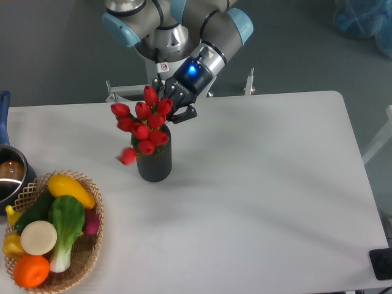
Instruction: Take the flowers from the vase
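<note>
Flowers [146, 122] in vase [153, 162], upper right of bunch pinched between gripper [173, 105] jaws, closed on stems. One bud blurred, low left of bunch. Vase upright on white table [257, 184]. Wicker basket [82, 269] of vegetables at front left corner.

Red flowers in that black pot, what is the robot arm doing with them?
The robot arm's two-finger gripper has reached into the top of the bunch of red tulip flowers. The bunch still sits in the ribbed black cylindrical vase on the white table, so it is not lifted out yet. One bud looks blurred, so the bunch is shaking. Whether the fingers have truly pinched the stems is hidden behind the buds.
</note>
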`<state>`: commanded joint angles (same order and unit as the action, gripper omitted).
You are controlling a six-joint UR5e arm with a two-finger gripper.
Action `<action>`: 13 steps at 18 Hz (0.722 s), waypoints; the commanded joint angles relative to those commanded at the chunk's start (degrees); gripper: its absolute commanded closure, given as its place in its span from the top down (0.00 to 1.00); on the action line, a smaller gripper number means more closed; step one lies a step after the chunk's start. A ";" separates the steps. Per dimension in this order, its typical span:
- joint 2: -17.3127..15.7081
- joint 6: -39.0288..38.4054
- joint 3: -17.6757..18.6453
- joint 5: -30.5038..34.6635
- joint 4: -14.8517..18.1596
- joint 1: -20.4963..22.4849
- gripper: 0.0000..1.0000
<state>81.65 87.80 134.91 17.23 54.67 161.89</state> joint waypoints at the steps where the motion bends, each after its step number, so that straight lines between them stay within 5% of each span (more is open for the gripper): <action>1: -0.09 -0.61 0.00 0.00 0.00 0.00 0.00; 13: -2.29 -14.31 -5.53 -3.52 0.00 0.70 0.00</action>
<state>79.37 73.49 129.38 13.71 54.67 162.60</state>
